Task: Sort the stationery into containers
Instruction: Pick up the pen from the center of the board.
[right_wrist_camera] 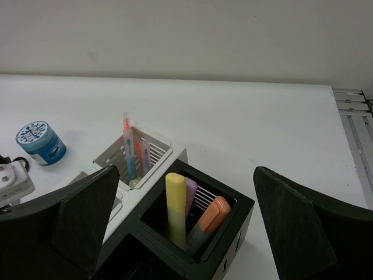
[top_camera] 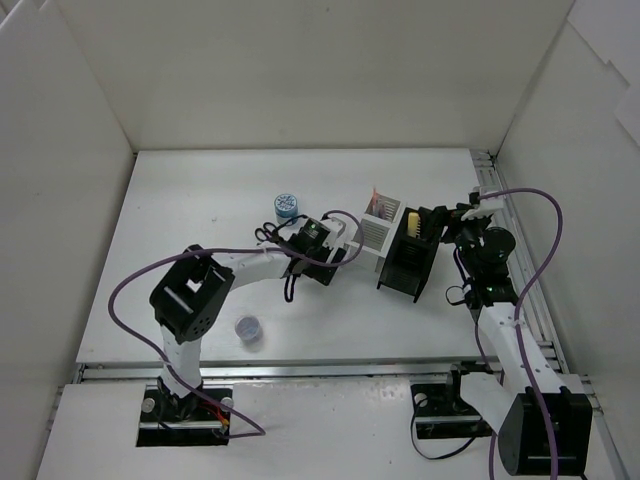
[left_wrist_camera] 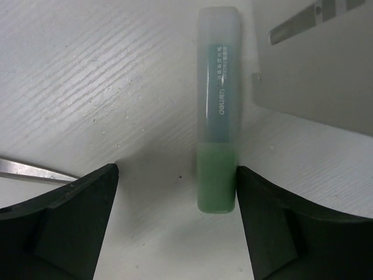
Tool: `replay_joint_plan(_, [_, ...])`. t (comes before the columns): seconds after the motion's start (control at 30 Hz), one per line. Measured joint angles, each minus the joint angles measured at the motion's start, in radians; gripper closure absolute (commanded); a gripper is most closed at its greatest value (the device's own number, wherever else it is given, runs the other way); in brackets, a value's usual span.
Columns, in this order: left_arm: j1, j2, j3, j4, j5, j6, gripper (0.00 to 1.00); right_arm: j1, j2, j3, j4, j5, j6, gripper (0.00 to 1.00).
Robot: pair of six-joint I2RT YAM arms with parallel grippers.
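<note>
Now my left gripper hangs low over the table with its two fingers apart, holding nothing. The green marker lies flat between them, right up against one finger and far from the other. Its long side points straight away from me, so I think a squeeze would catch it across. My right gripper is wide apart too, empty, above the black pen holder.

Green marker; blue patterned tin; yellow marker; orange marker; black holder.
</note>
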Motion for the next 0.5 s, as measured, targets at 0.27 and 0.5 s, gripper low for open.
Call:
replay_joint_plan(0.27, [-0.004,-0.037,-0.073,0.068,-0.008,-0.015,0.76,0.0,-0.006,-0.001,0.0,0.0,0.0,0.02])
replay_joint_plan(0.5, [-0.015,-0.076,-0.131,0.102,-0.006,-0.032,1.0,0.002,0.027,0.029,-0.025,-0.076,-0.004,0.02])
